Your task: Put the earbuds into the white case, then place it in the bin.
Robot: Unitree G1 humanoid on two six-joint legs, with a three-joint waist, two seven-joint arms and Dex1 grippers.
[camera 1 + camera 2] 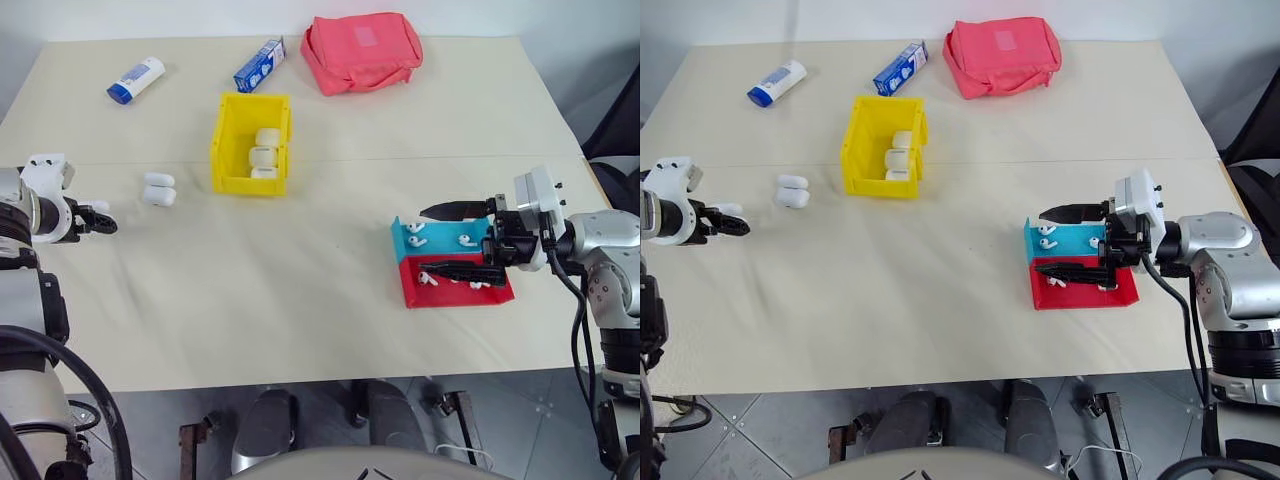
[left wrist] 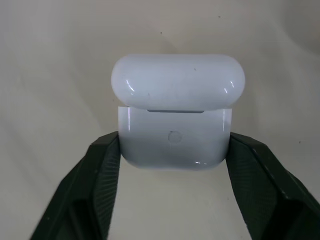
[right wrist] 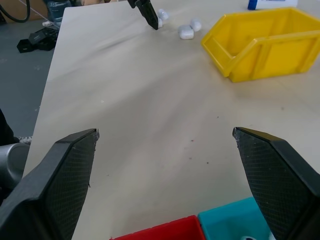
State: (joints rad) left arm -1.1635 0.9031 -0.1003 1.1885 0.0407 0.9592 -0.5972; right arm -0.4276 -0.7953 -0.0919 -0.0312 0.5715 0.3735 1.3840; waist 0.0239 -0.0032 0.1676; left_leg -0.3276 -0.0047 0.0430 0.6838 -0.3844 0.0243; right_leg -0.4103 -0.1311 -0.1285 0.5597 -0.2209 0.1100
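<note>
The left tool (image 2: 172,150) is clenched on a white case (image 2: 176,112), its lid up, both fingers (image 2: 92,175) pressed against the case's lower half, over the bench (image 1: 300,290) near its 9 o'clock edge. The right tool (image 1: 462,240) stands released above the red-and-teal tray (image 1: 455,295) holding the earbuds (image 1: 416,241) at about 4 o'clock. One more case lies just beside the yellow bin (image 1: 228,140), at its 9 o'clock side; the bin sits toward 12 o'clock and holds further cases.
</note>
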